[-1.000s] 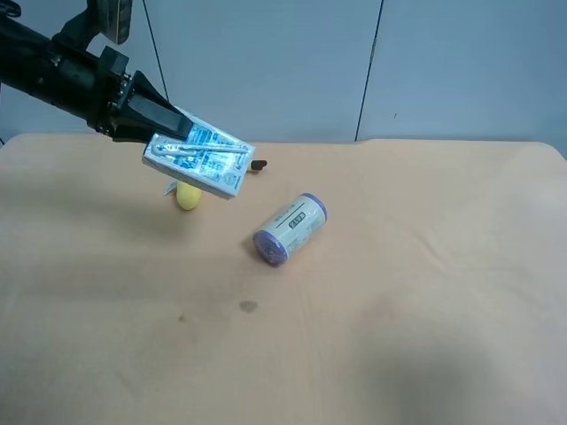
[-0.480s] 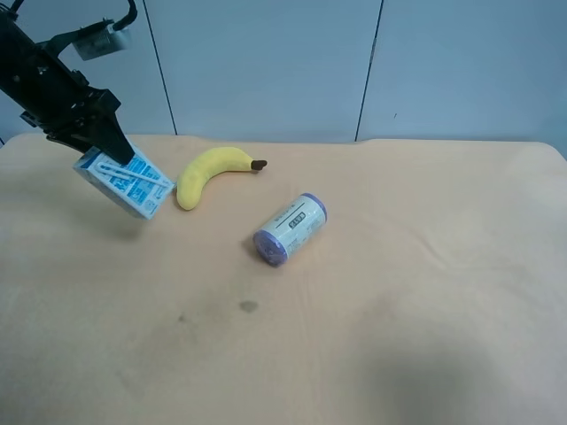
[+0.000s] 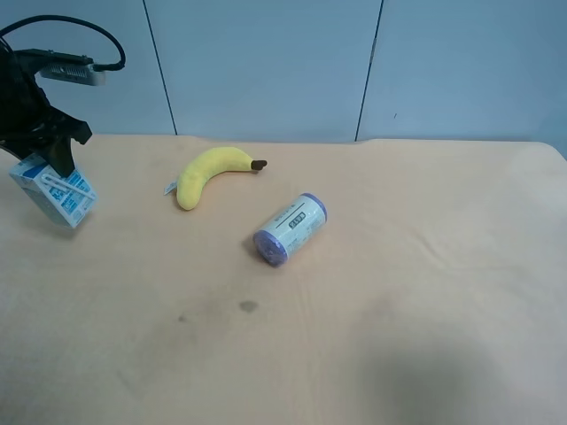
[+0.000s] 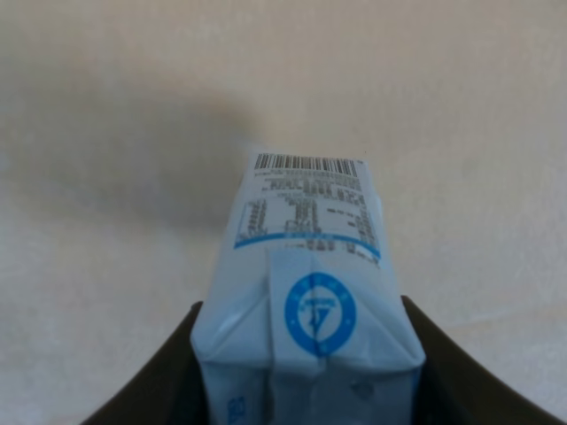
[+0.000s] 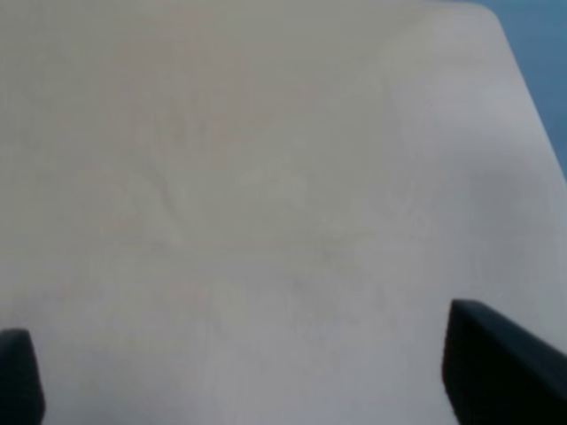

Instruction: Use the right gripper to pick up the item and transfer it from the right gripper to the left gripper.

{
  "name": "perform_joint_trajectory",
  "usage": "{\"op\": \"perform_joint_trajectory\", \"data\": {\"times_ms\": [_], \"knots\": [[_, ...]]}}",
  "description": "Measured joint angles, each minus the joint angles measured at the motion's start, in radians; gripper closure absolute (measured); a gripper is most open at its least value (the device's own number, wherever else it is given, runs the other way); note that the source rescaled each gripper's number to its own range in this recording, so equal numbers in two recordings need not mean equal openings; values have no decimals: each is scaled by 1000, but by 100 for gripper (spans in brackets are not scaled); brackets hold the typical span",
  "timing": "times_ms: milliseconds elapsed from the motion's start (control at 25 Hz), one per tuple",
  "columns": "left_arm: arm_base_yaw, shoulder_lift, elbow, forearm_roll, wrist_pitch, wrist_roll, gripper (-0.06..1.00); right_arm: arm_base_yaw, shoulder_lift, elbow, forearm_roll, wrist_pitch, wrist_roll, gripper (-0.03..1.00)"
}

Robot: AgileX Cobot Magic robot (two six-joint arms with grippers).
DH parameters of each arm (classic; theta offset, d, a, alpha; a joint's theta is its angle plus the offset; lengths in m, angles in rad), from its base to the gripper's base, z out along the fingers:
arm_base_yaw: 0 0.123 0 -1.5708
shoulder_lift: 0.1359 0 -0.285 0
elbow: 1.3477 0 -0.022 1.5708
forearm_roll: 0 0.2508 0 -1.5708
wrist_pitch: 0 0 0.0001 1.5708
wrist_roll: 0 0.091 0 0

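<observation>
Already handed over, the carton [image 3: 55,193] hangs clamped in the left gripper [image 3: 42,158] well away from the banana [image 3: 207,172], while the right gripper [image 5: 239,376] stands open and empty.

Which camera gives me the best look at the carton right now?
The left wrist view: the carton sits in the lower middle of the frame, clamped between the left gripper jaws, barcode and blue logo readable. The exterior high view shows the carton small at the far edge, tilted, held above the table. The right wrist view shows only bare table.
</observation>
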Motion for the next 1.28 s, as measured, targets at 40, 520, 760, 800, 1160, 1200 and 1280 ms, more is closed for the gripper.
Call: {"op": "perform_joint_trajectory", "data": {"times_ms": [40,520,760,800,1160,1200,1280], "knots": [[0,7,0,0,-3,-3,94,0,0,0,0,0,0,19],[0,89,0,11,-36,-7,94,0,0,0,0,0,0,19],[0,127,0,30,-41,-17,94,0,0,0,0,0,0,19],[0,132,0,30,-41,-17,94,0,0,0,0,0,0,19],[0,136,0,33,-43,-29,94,0,0,0,0,0,0,19],[0,136,0,33,-44,-29,94,0,0,0,0,0,0,19],[0,136,0,33,-48,-31,94,0,0,0,0,0,0,19]]}}
